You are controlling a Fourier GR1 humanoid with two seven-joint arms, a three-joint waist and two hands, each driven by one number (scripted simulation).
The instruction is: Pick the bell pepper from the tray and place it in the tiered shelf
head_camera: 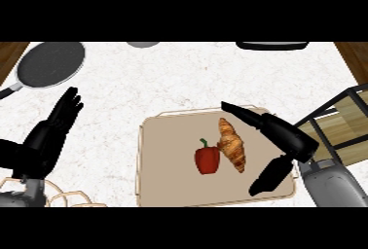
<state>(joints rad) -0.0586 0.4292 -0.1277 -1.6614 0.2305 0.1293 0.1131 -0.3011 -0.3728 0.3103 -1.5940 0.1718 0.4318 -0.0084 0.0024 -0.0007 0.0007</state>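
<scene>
On the tray (155,146), the bell pepper (208,161) lies stem pointing away from you, just left of the croissant (232,145) that sits between it and your nearer right hand (291,138), which hangs spread wide open, holding nothing.

White marbled counter (179,82); brown wood (10,52) at both upper corners.

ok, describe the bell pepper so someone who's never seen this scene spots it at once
Start at the beige tray in the middle of the white counter. Two things lie on it side by side; the bell pepper is the left one. It is short and red with a green stem, while the croissant beside it is long and golden brown.
</scene>
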